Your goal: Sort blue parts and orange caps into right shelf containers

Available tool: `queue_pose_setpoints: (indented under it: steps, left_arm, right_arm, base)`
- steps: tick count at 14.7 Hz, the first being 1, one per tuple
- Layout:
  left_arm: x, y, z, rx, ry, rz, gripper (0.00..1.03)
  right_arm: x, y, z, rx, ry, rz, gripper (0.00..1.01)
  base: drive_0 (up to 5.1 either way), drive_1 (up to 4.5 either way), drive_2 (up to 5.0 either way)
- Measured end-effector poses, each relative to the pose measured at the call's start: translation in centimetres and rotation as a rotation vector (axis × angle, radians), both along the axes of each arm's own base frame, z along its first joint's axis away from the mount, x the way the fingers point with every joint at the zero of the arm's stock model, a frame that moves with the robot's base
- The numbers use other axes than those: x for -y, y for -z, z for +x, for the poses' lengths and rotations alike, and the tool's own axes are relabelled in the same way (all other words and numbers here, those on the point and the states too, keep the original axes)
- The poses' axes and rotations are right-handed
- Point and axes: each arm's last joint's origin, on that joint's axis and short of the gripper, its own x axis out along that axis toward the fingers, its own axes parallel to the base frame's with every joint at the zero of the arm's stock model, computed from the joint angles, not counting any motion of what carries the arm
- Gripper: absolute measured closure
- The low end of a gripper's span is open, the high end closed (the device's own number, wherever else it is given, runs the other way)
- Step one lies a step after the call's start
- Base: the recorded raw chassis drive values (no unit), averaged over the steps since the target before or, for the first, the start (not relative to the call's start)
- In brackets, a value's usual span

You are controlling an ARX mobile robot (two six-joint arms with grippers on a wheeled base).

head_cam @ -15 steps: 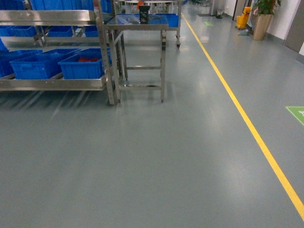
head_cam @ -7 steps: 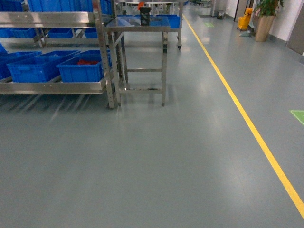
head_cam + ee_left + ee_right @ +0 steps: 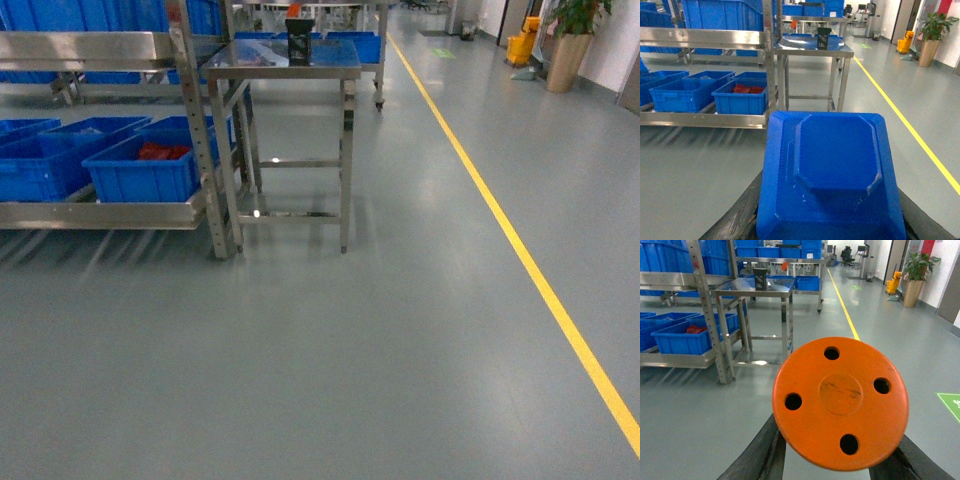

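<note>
1. Left gripper (image 3: 827, 220) is clamping a blue part (image 3: 832, 172).
2. Right gripper (image 3: 837, 455) is gripping an orange cap (image 3: 840, 402).
3. Left shelf containers (image 3: 140, 168) are sitting on the steel rack (image 3: 100, 212), 10 o'clock in head view.

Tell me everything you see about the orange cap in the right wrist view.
The orange cap is a flat round disc, plastic by its look, with four round holes around a slightly raised centre that bears dark scuff marks. It fills the foreground, its face turned to the camera, above the grey floor. The right tool grips it from below; only the dark fingers show beside it.
</note>
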Motion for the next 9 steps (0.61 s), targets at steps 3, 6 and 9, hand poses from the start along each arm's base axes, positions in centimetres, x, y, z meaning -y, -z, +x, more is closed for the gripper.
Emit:
queue_pose_setpoints:
  steps: [3,6,9]
  left_arm:
    - [-0.01,-0.01,0.0,0.001,-0.002,0.0,0.6]
    - [0.0,-0.01,0.0,0.001,0.0,0.0,0.6]
    - [0.0,-0.04,0.0,0.004,0.0,0.0,0.6]
  right_arm:
    - [0.0,0.01,0.0,-0.001,0.0,0.0,0.61]
    - [0.0,0.01,0.0,-0.001,0.0,0.0,0.61]
    - [0.0,-0.03,0.0,0.003,0.0,0.0,0.61]
  base:
    - [0.0,4.3,-4.4]
    - [0.0,4.34,-4.3]
    - [0.0,4.34,-4.3]
